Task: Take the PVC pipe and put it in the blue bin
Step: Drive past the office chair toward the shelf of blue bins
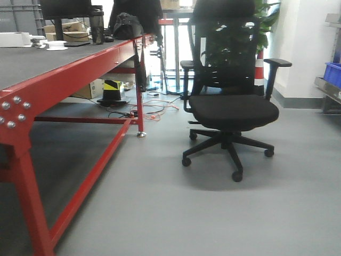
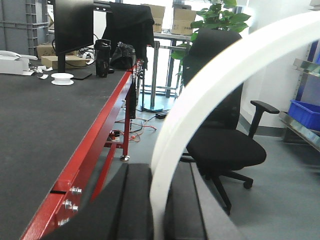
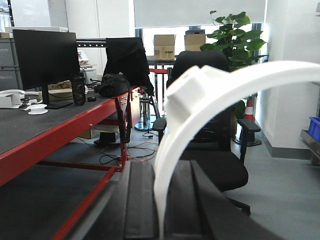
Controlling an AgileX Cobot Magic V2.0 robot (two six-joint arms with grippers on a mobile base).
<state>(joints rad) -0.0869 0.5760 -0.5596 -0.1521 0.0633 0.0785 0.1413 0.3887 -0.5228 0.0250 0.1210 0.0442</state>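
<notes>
— Grey floor point(image 1: 213, 213) runs across an office-like room. The biggest things on it are the red-framed table point(image 1: 69, 74) with its dark top and the black office chair point(image 1: 234, 109). Where's the PVC pipe?

— Perhaps in every view. Something stubby and pale shows on the tabletop near the monitor point(image 2: 73, 25), not on the floor. The blue bin point(image 1: 333, 74) does show, on a shelf at the far right, well apart from the table.

— And the grippers?

— Each wrist camera looks past a white curved strip point(image 2: 200, 100). The dark slabs below it are probably the left gripper point(image 2: 159, 205) and right gripper point(image 3: 159, 205). I cannot tell how far the fingers stand open, or whether they hold anything.

— So the step?

— Confirming the pipe, I'd judge. Face the tabletop, search it slowly, and don't mistake that strip for the pipe. Approach only once the cylinder sits centred.
</notes>
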